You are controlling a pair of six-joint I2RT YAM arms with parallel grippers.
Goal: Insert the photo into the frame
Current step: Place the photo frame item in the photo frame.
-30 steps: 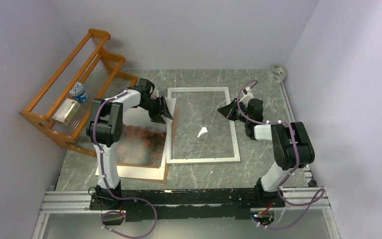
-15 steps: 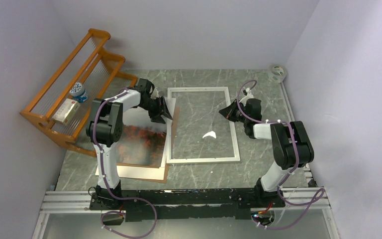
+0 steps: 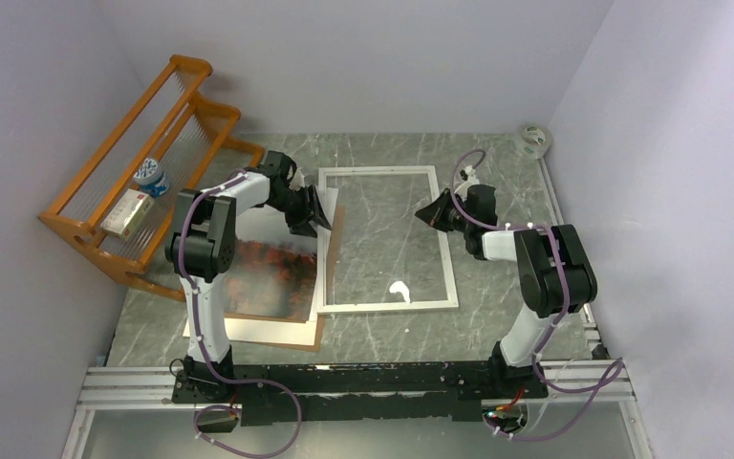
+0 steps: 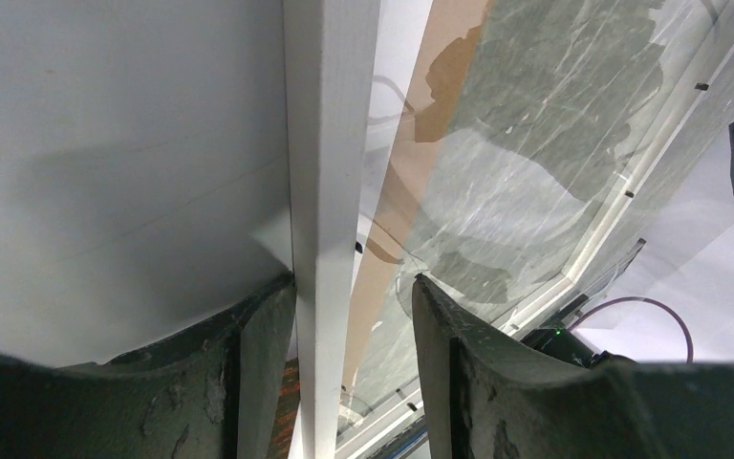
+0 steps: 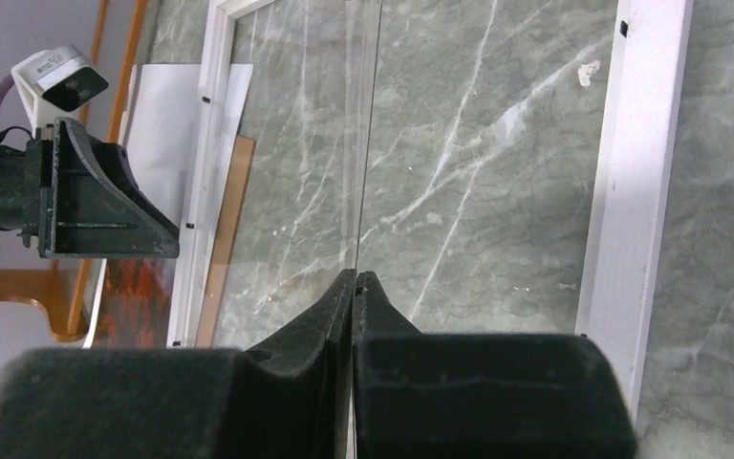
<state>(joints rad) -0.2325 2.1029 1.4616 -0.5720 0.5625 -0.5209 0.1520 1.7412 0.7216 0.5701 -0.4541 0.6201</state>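
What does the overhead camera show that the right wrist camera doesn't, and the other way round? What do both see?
Only overhead: the tape roll in the far right corner and the box on the orange rack. Only the right wrist: the right gripper pinched shut on the thin edge of the clear pane. Both: the white frame, the photo, the left gripper and the marble table.

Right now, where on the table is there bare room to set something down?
Bare table beyond the frame, up to the back wall, and a near strip between frame and arm bases. Left is crowded: photo, brown board, rack. The right arm overhangs the right side.
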